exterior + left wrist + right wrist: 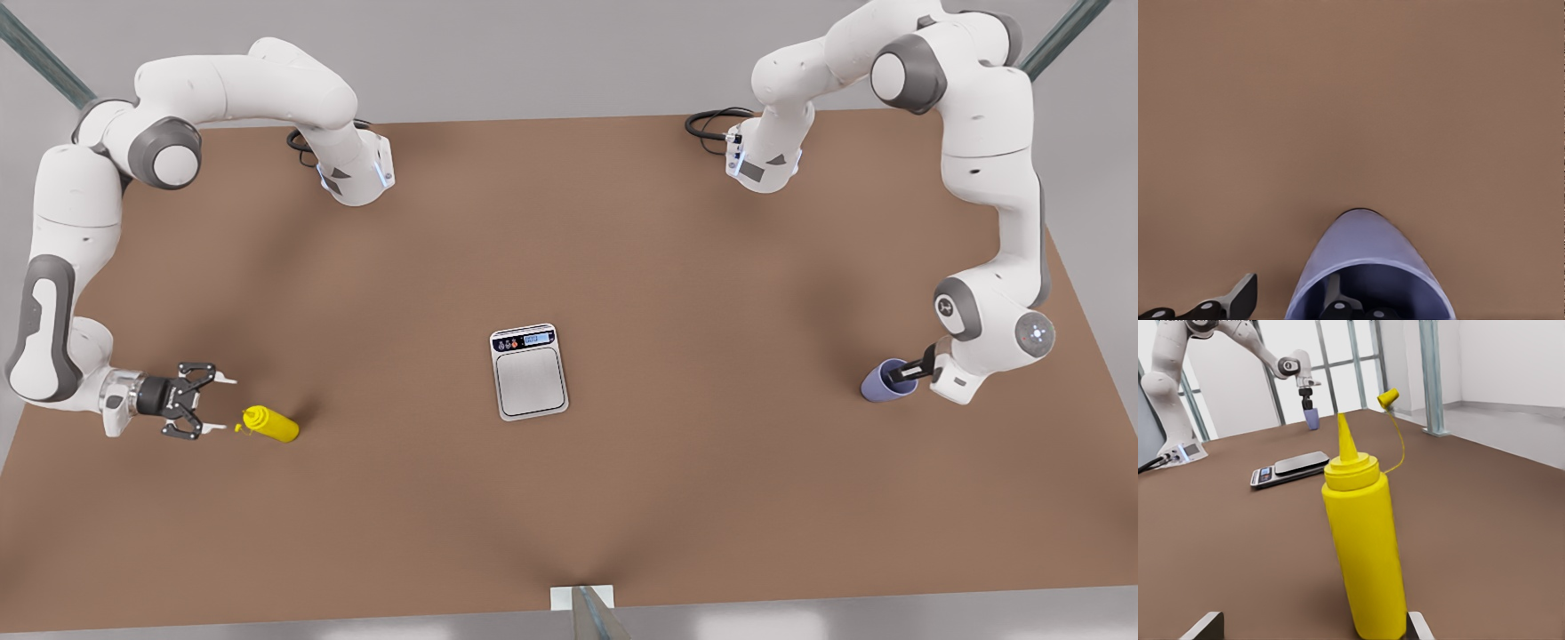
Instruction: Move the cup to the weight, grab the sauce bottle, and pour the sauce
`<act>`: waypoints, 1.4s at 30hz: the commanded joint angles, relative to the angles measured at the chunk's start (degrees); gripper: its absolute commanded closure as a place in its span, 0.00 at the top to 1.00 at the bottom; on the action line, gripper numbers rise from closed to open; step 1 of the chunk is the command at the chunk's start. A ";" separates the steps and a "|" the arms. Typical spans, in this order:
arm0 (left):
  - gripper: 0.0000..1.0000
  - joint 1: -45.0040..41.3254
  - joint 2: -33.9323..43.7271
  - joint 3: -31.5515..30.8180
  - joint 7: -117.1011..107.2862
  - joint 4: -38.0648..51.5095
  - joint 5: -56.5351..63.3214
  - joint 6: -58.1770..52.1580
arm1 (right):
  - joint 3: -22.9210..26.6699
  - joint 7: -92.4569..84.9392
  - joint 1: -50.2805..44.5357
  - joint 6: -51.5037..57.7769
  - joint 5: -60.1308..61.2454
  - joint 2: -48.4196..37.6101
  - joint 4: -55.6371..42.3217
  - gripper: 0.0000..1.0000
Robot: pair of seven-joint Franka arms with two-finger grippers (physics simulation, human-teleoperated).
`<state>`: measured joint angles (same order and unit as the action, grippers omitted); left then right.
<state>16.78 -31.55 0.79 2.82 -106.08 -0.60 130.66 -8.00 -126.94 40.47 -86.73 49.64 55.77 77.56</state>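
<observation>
The left gripper (916, 368) straddles the cup's (885, 380) rim, one finger inside, one outside, not visibly clamped, with the weight (530, 372) well off toward the front view's left, while the right gripper (222, 404) waits, spread, just beside the bottle (271, 423).

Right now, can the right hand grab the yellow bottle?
Not yet. The right hand is open beside the bottle, fingertips short of it, nothing between them.
</observation>
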 commanded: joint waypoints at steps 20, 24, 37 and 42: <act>0.21 -23.89 8.18 -0.26 -16.17 8.96 -3.01 -13.42 | -0.09 -1.29 -4.00 -5.82 5.64 3.11 0.22 1.00; 0.21 -42.27 6.07 -0.35 -46.75 14.06 -7.22 -14.30 | -0.09 -1.29 -4.44 -5.82 5.73 3.03 0.84 1.00; 0.21 -62.66 -14.85 -0.26 -81.66 35.68 -6.87 -7.09 | -0.27 -1.20 -7.07 -5.82 6.52 3.03 1.54 0.95; 0.21 -63.01 -16.87 0.00 -81.57 35.68 -6.17 -5.51 | -0.35 -1.20 -7.78 -6.17 6.70 3.03 1.63 0.82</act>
<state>-46.14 -48.66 0.79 -78.78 -70.40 -6.53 125.29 -8.35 -128.14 32.61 -92.90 56.34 58.80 79.19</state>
